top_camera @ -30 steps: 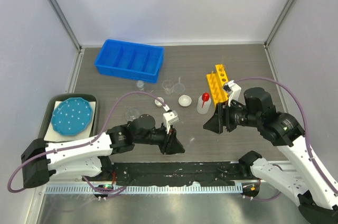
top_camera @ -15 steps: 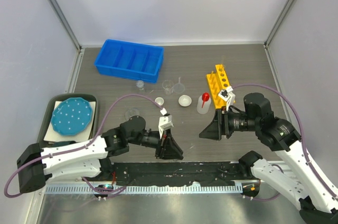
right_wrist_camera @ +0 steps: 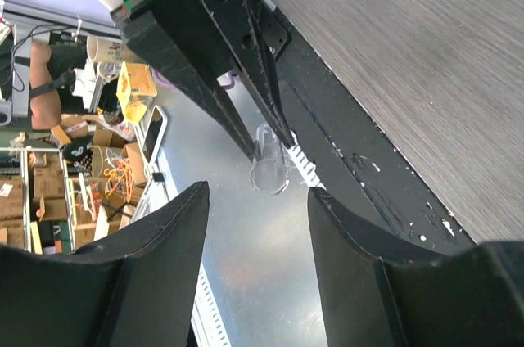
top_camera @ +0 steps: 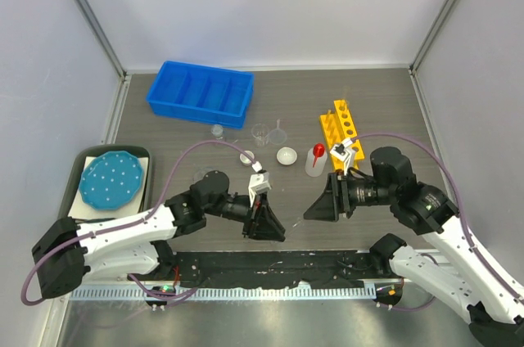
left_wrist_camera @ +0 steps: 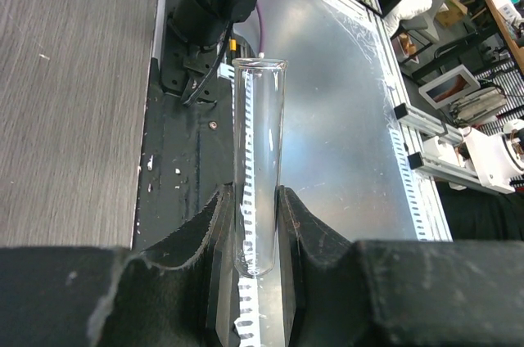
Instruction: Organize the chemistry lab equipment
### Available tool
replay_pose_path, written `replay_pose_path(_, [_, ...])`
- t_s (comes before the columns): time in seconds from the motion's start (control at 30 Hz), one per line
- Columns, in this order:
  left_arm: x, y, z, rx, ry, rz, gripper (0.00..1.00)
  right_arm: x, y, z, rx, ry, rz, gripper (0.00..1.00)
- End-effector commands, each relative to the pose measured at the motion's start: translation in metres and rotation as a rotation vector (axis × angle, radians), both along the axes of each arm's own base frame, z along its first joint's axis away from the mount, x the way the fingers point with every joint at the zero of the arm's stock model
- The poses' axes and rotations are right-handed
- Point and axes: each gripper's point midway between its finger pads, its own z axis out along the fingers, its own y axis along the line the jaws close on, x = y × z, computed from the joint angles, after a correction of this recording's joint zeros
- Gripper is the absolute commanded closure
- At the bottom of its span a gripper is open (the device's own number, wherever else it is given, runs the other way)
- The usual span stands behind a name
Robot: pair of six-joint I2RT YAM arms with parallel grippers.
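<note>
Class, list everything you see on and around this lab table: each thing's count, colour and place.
bin: one, blue, far left of table
rack: one, yellow, right of centre
squeeze bottle: one, clear with red cap, beside rack
dishes: two, white, centre
small glassware: about five, clear, around centre
plate: one, teal dotted, on tray
tray: one, grey, left edge
tube: one, clear, in left gripper
left gripper: shut on tube
right gripper: open, facing tube
</note>
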Motion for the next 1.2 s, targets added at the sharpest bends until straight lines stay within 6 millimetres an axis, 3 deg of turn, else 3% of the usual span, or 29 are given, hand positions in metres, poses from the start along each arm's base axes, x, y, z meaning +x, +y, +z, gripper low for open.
replay_pose_path(0.0, [0.004, -0.004, 0.024, -0.091, -0.047, -0.037, 0.87, 0.000, 0.010, 0.002, 0.036, -0.003, 0.026, 0.43])
replay_pose_path(0.2, [0.011, -0.003, 0.026, -0.095, -0.046, -0.031, 0.88, -0.002, 0.022, -0.007, 0.020, -0.008, 0.054, 0.43])
replay_pose_path(0.53, [0.015, 0.001, 0.023, -0.090, -0.034, -0.025, 0.89, -0.004, 0.044, -0.006, 0.016, -0.028, 0.090, 0.43])
replay_pose_path(0.9, [0.017, 0.006, 0.022, -0.096, -0.032, -0.018, 0.90, -0.002, 0.052, -0.005, 0.008, -0.037, 0.089, 0.56])
replay_pose_path(1.17, [0.019, 0.007, 0.019, -0.087, -0.024, -0.001, 0.87, 0.000, 0.055, -0.005, 0.000, -0.042, 0.087, 0.73])
